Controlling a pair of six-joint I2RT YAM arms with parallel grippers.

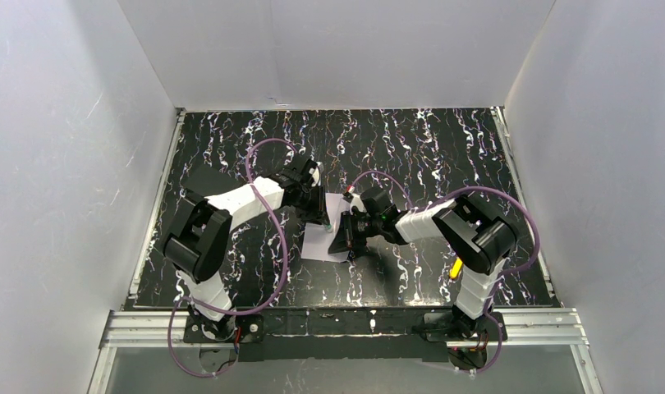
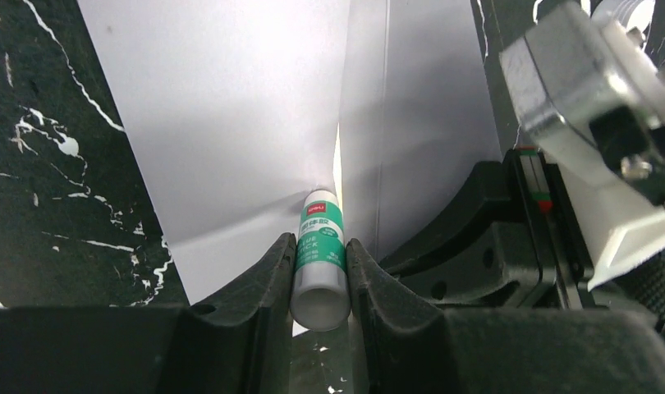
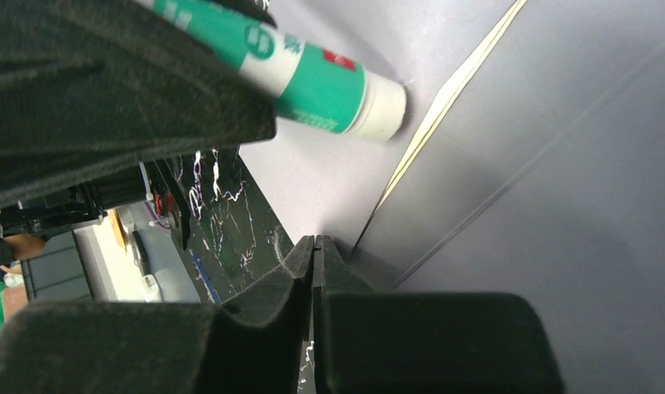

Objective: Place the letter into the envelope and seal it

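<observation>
The pale lavender envelope (image 1: 323, 244) lies at the table's middle. Its flap (image 3: 559, 205) lies folded down over the body (image 2: 231, 107). Only a thin tan edge of the letter (image 3: 444, 98) shows along the fold inside the envelope, also in the left wrist view (image 2: 338, 164). My left gripper (image 2: 319, 243) is shut on a green and white glue stick (image 2: 321, 246) whose tip touches the envelope at the fold; it also shows in the right wrist view (image 3: 321, 82). My right gripper (image 3: 314, 243) is shut, its tips pinching the flap's edge. In the top view both grippers, left (image 1: 323, 218) and right (image 1: 346, 239), meet over the envelope.
The black marbled tabletop (image 1: 444, 156) is walled by white panels on three sides. The right arm's wrist body (image 2: 575, 123) stands close to the right of the glue stick. A small yellow thing (image 1: 456, 268) sits by the right arm's base.
</observation>
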